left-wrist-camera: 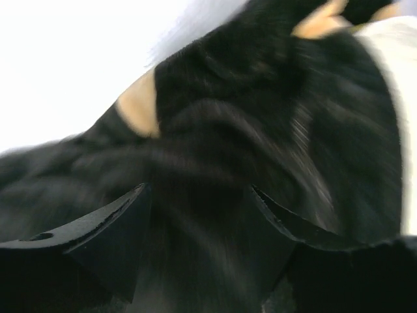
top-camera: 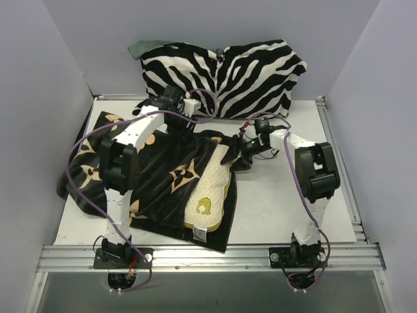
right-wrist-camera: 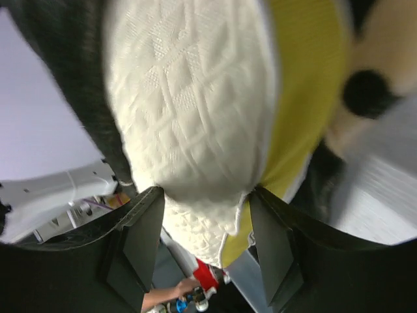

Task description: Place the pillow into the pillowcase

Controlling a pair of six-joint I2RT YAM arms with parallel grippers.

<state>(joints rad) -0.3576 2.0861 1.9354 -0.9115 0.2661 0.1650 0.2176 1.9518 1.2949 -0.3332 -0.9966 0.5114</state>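
Observation:
The black pillowcase (top-camera: 163, 176) with tan motifs lies spread over the left half of the table. The cream-yellow pillow (top-camera: 207, 195) lies partly inside it, its right side and front logo corner showing. My right gripper (top-camera: 236, 156) is closing on the pillow's far corner; in the right wrist view the dimpled pillow (right-wrist-camera: 195, 98) with its yellow band is between the open jaws. My left gripper (top-camera: 184, 130) is at the pillowcase's far edge. In the left wrist view it (left-wrist-camera: 197, 195) is open, with black pillowcase fabric (left-wrist-camera: 247, 130) filling the gap between the jaws.
A large black-and-white zebra-striped cushion (top-camera: 225, 72) leans against the back wall. The white table (top-camera: 280, 195) shows bare to the right of the pillow. Grey walls close in the left, right and back sides.

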